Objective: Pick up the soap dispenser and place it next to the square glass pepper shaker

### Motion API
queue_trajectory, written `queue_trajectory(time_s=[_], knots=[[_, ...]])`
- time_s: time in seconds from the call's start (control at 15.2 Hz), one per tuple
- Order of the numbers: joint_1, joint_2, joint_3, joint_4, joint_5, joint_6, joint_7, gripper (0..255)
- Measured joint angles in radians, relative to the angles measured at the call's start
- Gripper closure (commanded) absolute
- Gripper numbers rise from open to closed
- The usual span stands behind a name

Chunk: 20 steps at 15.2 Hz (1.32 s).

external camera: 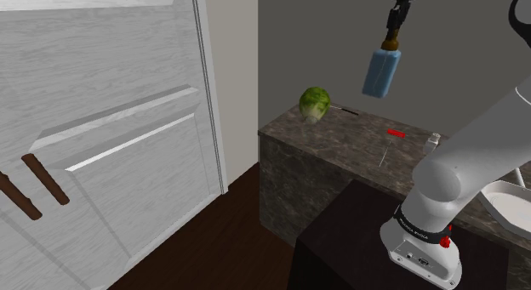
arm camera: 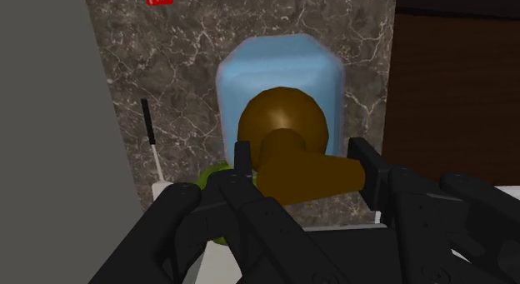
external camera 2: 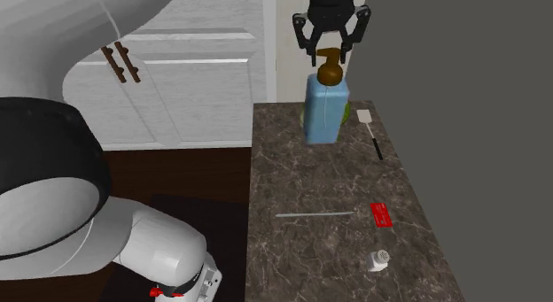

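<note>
A blue soap dispenser (external camera: 379, 71) with a brown pump top hangs in the air above the far end of the dark marble counter (external camera 2: 301, 185). My gripper (external camera 2: 332, 57) is shut on its pump head from above. In the wrist view the fingers (arm camera: 243, 157) clasp the brown pump, and the blue body (arm camera: 279, 74) hangs below my gripper (arm camera: 302, 161). The bottle tilts slightly in the shoulder view, under my gripper (external camera: 393, 37). The small glass pepper shaker (external camera 2: 378, 260) stands near the counter's other end, close to the stand; it also shows in the shoulder view (external camera: 432, 142).
A green leafy vegetable (external camera: 314, 103) and a spatula (external camera 2: 370, 132) lie on the far end of the counter below the bottle. A red card (external camera 2: 381, 214) and a thin rod (external camera 2: 315, 214) lie mid-counter. A white bowl (external camera: 511, 203) sits near the stand. White cabinet doors (external camera: 128, 118) stand beside the counter.
</note>
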Motion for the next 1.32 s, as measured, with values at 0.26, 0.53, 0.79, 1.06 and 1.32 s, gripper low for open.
queue_trajectory(time_s=[0.26,0.53,0.79,1.06,1.32], knots=[[-0.034,0.003,-0.070,-0.027,-0.006,0.045,-0.096,255],[-0.065,0.013,-0.140,-0.043,-0.008,0.086,-0.191,255],[-0.096,0.050,-0.219,-0.036,0.007,0.127,-0.297,255],[-0.128,0.099,-0.297,-0.018,0.035,0.163,-0.405,255],[-0.167,0.209,-0.386,0.052,0.113,0.190,-0.536,255]])
